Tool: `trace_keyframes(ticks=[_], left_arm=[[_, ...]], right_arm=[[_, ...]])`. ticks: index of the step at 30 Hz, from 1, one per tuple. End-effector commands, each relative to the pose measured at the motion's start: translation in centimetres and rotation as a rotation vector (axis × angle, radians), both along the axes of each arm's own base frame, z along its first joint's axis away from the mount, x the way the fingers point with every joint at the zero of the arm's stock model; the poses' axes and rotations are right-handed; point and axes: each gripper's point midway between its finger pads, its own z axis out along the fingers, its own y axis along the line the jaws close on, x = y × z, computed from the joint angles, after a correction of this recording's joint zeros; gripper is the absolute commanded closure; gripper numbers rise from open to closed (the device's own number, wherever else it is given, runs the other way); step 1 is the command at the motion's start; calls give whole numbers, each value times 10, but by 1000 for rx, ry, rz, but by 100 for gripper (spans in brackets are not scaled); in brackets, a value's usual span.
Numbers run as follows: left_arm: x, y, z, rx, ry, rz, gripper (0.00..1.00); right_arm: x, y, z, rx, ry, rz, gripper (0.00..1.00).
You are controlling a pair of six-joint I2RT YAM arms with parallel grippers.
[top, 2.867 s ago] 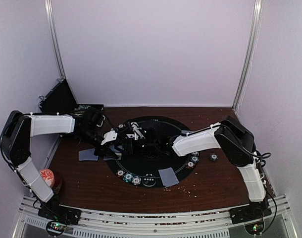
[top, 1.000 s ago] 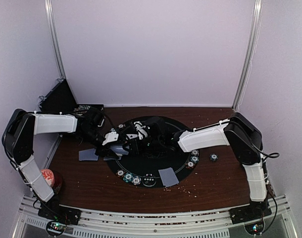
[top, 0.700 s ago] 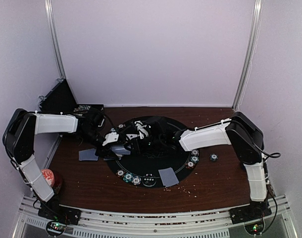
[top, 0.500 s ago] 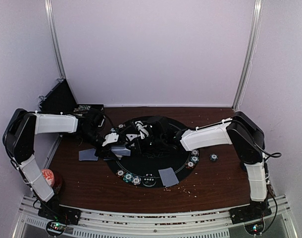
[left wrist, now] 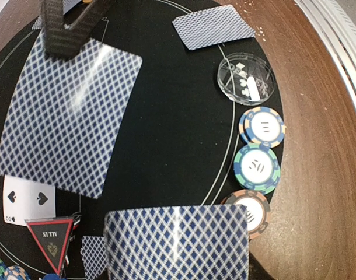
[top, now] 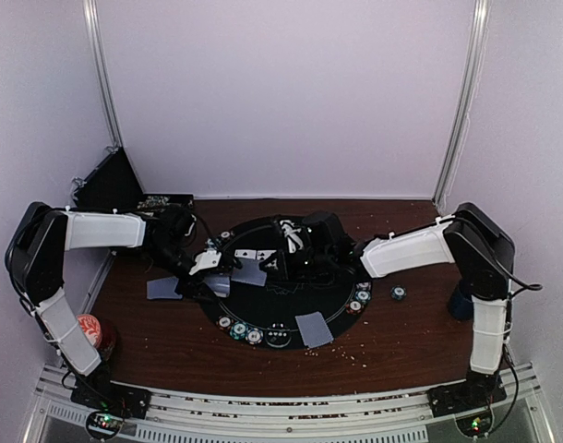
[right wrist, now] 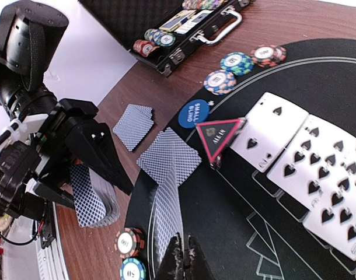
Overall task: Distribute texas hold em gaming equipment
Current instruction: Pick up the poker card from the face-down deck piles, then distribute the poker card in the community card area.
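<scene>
- Right gripper [right wrist: 181, 256]: jaws pressed together on the near edge of a single card [left wrist: 67, 122]; the card shows its grey-blue diamond back, juts forward from the fingertips and is held above the black mat [left wrist: 178, 134].
- Left gripper [right wrist: 87, 186]: clamped on a deck [left wrist: 175, 242] of the same backed cards, slightly fanned; in the top view it sits at the mat's left edge.
- Single card and deck: near one another with a clear gap between them in the right wrist view; not touching.
- Red triangle marker [right wrist: 219, 137]: on the mat just beyond the far end of the held card; one corner overlaps the nearest face-up card.
- Blue button [right wrist: 194, 114]: lettered SMALL BLIND; just beside the marker, on the mat's rim.
- Face-up spade cards [right wrist: 309, 169]: a row lying flat on the mat, edges touching or overlapping, well ahead of the right gripper's fingertips.
- Three striped chips [left wrist: 257, 168]: in a line along the mat's rim, each touching the next; a clear round disc [left wrist: 246, 79] lies just beyond them.
- Face-down pair [left wrist: 214, 26]: flat on the mat's rim past the disc; another pair [right wrist: 133, 125] lies on the wooden table [left wrist: 324, 146] beside the mat.
- Black case [right wrist: 184, 26]: at the table's far left, with chips and cards inside.
</scene>
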Motion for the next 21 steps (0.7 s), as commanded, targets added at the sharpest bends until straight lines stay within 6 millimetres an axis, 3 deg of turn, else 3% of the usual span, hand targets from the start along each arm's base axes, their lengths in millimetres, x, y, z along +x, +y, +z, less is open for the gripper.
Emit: trace_keyframes(ticks=[1, 8, 14, 21], left_arm=[[-1, -6, 5, -28, -4, -21, 54], [0, -7, 5, -28, -1, -18, 54], [0, -6, 6, -28, -1, -16, 54], [-1, -7, 5, -28, -2, -19, 54]], right_arm=[[8, -23, 30, 104, -2, -94, 100], [39, -76, 31, 207, 30, -405, 100], [64, -121, 8, 244, 56, -707, 100], [82, -149, -18, 234, 69, -895, 100]])
